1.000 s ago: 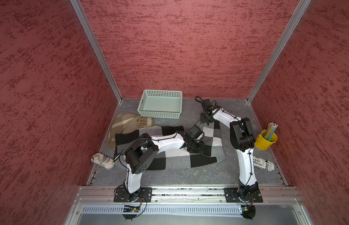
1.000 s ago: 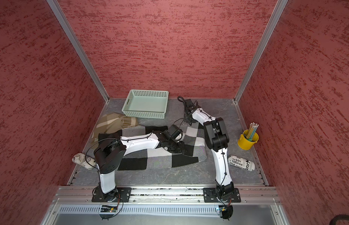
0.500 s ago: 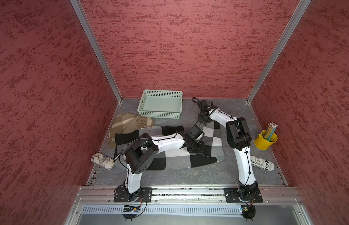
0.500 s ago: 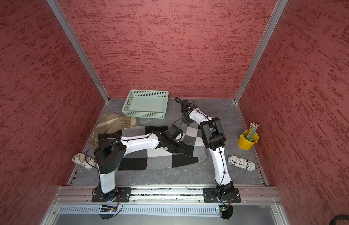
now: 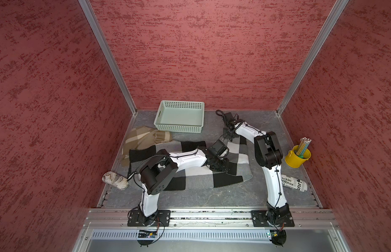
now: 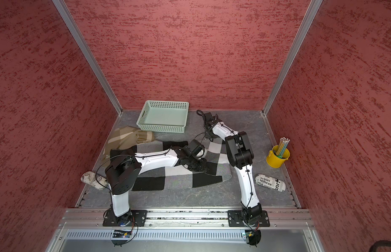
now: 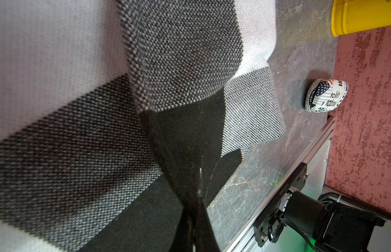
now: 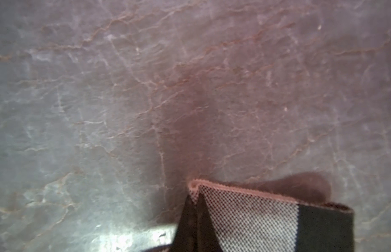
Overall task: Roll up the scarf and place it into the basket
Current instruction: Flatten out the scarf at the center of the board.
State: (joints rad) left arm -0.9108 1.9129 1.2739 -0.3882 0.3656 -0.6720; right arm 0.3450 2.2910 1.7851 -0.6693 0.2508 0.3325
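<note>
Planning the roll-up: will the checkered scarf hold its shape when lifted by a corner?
Probably not: the checkered scarf looks floppy; its corner folds over at the right gripper. The coarse knit likely grips, not slips. Thin layers suggest it is light.

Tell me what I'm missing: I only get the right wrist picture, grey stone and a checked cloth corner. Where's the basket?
Observer: The basket stands empty by the back wall, apart from the scarf.
Visitor: Is the scarf rolled up?
Observer: Not yet; most of it lies flat across the table.
Visitor: And the other arm?
Observer: The left gripper is shut on a black fold of the scarf.
</note>
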